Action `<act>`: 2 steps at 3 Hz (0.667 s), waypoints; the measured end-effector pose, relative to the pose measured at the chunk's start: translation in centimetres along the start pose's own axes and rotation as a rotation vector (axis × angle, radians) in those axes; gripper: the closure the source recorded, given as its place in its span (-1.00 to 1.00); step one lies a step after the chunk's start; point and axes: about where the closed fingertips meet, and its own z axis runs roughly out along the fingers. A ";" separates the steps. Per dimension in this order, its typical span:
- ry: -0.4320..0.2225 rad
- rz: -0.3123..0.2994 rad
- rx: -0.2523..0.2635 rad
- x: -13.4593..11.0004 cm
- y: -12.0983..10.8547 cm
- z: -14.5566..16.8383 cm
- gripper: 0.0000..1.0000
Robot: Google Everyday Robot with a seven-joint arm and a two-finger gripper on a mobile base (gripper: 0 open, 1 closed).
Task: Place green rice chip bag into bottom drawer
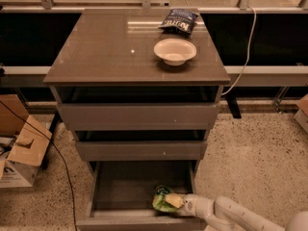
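Observation:
The green rice chip bag [161,201] lies inside the open bottom drawer [120,186], at its front right corner. My gripper [174,201] reaches in from the lower right on a white arm and sits right against the bag, its pale fingertip over the bag's right side. The drawer is pulled out below two shut drawers of the grey-brown cabinet. The bag's logo is hidden.
On the cabinet top [96,52] stand a white bowl [174,50] and a dark blue chip bag [179,20]. Cardboard boxes [19,143] and a black cable lie on the speckled floor to the left. A white cable hangs at the right.

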 end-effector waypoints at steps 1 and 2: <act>0.002 0.000 -0.003 0.1 0.1 0.2 -0.90; 0.002 0.000 -0.004 0.1 0.2 0.3 -1.00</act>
